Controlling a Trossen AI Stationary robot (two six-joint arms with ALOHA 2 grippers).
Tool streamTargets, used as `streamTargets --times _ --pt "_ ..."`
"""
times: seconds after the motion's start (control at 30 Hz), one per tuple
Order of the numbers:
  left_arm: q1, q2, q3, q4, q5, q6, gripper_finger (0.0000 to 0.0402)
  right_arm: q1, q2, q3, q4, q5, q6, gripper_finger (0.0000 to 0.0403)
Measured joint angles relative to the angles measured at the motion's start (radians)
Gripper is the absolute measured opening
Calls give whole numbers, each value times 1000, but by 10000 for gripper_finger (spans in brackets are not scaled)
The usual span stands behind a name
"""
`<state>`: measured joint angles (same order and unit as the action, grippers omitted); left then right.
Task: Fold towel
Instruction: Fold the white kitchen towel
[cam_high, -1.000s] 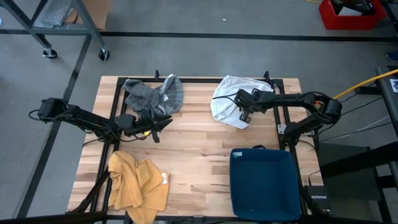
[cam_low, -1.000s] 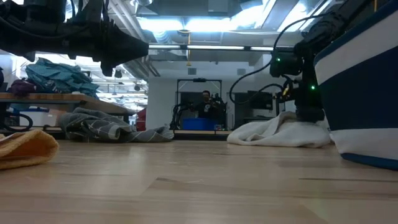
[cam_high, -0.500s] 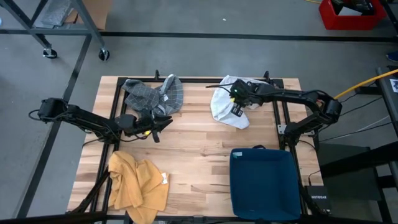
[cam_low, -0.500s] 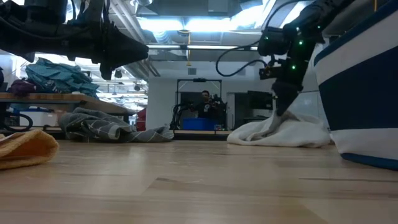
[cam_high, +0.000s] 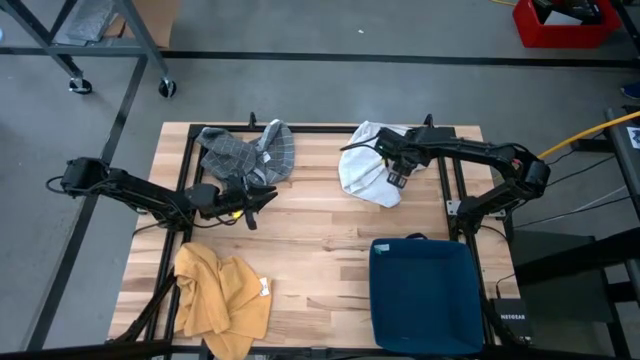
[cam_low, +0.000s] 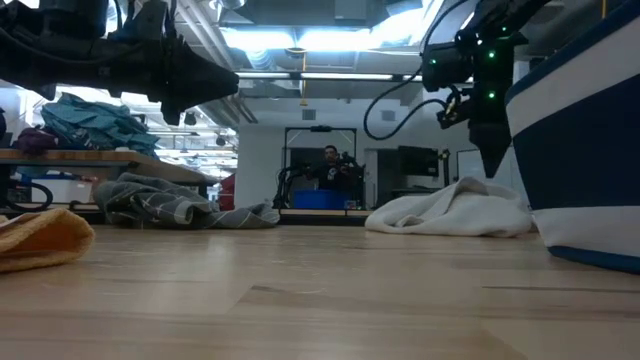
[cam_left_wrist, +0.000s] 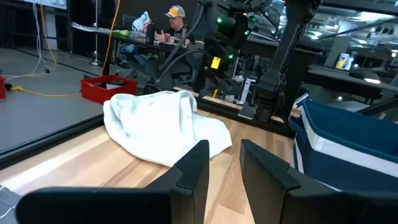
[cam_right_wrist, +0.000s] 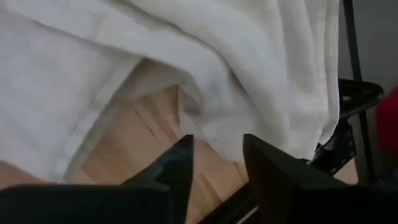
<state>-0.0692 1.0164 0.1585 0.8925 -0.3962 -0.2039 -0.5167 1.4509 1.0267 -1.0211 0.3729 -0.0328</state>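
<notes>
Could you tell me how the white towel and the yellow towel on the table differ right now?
The white towel lies at the table's far right, directly under the right gripper, whose fingers are open above it; the yellow towel lies at the near left with no gripper over it. The white towel is heaped into a rounded mound, while the yellow towel is spread out flatter and longer. Both are crumpled and not yet folded.
</notes>
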Motion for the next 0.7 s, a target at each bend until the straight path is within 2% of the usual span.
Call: streamTargets --times 0.17,0.33,0.57,0.7 --pt "0 0 0 0 0 1 82 0 0 -1 50 -48 9 208" --pt "0 0 0 -1 0 0 82 0 0 -32 131 -87 27 230" --pt "0 0 0 -29 0 -1 82 -1 0 -96 212 73 11 232" --pt "0 0 0 -37 0 -3 82 -1 3 -128 282 80 -32 216"
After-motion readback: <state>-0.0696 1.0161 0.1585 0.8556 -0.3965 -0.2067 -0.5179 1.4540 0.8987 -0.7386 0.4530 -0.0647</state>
